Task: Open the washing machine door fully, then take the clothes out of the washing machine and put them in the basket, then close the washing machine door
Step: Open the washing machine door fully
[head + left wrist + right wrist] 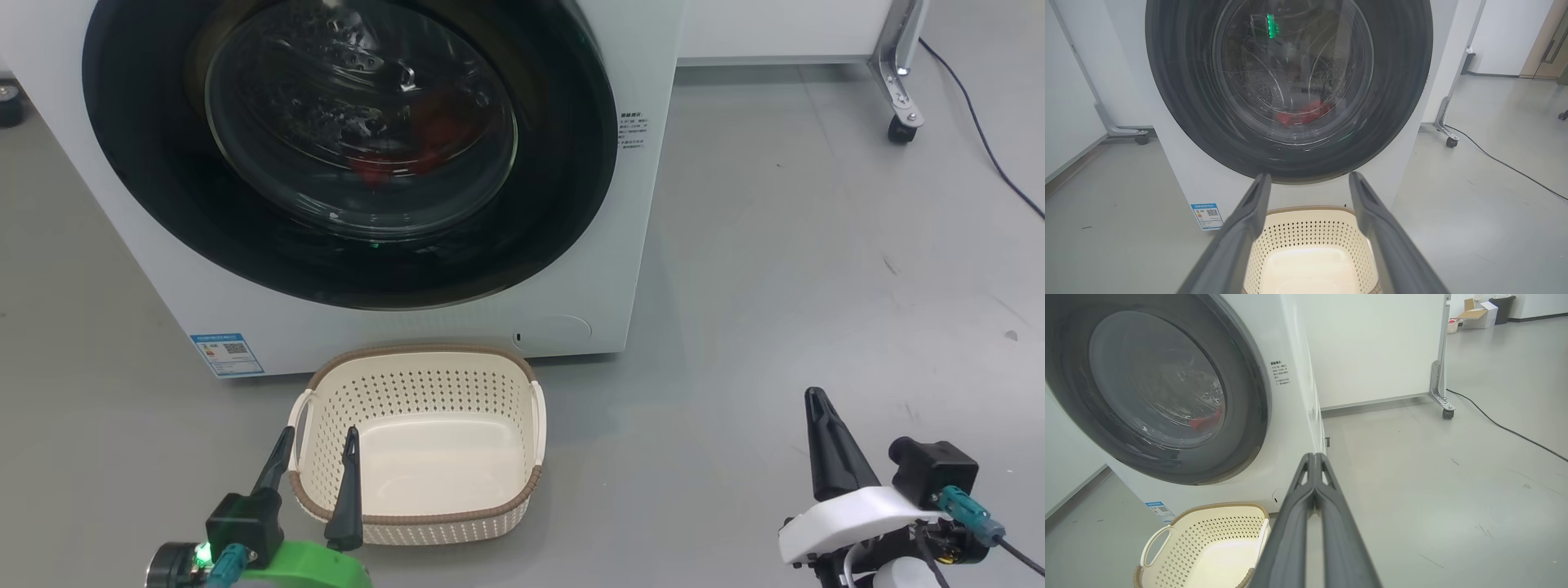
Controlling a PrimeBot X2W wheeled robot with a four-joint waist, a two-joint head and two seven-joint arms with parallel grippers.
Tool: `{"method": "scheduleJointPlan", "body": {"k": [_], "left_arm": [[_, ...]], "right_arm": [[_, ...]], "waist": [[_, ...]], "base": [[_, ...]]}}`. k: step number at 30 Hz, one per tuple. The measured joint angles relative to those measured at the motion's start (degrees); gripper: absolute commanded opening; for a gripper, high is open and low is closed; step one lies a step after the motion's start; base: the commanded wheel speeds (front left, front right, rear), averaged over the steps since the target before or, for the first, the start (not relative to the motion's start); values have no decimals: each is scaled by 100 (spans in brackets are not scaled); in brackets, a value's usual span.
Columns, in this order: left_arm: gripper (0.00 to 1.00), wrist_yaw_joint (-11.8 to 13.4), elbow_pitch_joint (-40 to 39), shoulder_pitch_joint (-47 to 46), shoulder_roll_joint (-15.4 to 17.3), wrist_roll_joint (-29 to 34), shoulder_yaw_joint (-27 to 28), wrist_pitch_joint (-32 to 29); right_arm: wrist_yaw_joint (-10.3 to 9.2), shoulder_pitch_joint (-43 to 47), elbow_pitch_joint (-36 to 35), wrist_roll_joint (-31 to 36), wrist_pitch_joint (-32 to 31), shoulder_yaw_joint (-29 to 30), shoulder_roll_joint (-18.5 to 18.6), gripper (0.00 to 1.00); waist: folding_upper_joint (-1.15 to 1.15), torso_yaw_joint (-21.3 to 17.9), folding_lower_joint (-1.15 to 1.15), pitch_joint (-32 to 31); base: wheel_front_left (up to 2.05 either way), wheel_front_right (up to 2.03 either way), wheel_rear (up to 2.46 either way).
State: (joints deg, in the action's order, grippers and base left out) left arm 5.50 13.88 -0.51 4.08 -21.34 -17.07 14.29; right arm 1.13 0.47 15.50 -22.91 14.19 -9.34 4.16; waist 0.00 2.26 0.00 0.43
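Head: washing machine door (563,180) shut on the washing machine (641,253), red clothes (424,122) visible through it; empty basket (424,351) on the floor (775,286) just below, placed to catch them. Left gripper (320,433) spread wide above the basket's near rim; right gripper (816,400) pressed together, well to the right. Left wrist: aimed squarely at the door. Right wrist: closed into one blade, probably to pry the door's edge.

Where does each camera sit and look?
Head view: on the head, looking down at the washing machine door, the basket, left end effector and right end effector.
Left wrist view: low, facing the door squarely, between the open left end effector's fingers.
Right wrist view: further right, seeing the door slantwise past the shut right end effector.
All share the red clothes behind the glass.
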Motion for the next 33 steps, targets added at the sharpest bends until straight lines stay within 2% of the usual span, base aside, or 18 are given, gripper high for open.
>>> {"method": "scheduleJointPlan", "body": {"k": [4, 8, 12, 17, 24, 33], "left_arm": [[100, 0, -94, -20, -1, 77, 5, 0], [100, 0, -177, -97, -4, 149, 3, 0], [100, 0, -260, -228, -19, 162, 10, 0], [100, 0, -331, -375, -41, 224, 8, 0], [100, -2, -423, -658, -89, 281, -32, 0], [100, -21, -544, -1078, -127, 281, -65, 9]], "right_arm": [[110, -45, -27, -538, 0, 220, -99, 0], [315, -224, -18, -1428, -1, 439, -171, 0], [422, -538, -15, -2165, -107, 602, -183, 0], [482, -943, -4, -2844, -367, 751, -179, 0], [530, -1750, 26, -4154, -1115, 962, -165, 0], [528, -3024, 126, -5286, -2015, 1333, -130, 0]], "waist": [[0, 19, 0, 134], [0, 37, 0, 309], [0, 59, 0, 512], [0, 88, 0, 733], [0, 161, 0, 1153], [0, 311, 0, 1749]], "base": [[0, 0, 0], [0, 0, 0], [0, 0, 0], [0, 0, 0], [0, 0, 0], [0, 0, 0]]}}
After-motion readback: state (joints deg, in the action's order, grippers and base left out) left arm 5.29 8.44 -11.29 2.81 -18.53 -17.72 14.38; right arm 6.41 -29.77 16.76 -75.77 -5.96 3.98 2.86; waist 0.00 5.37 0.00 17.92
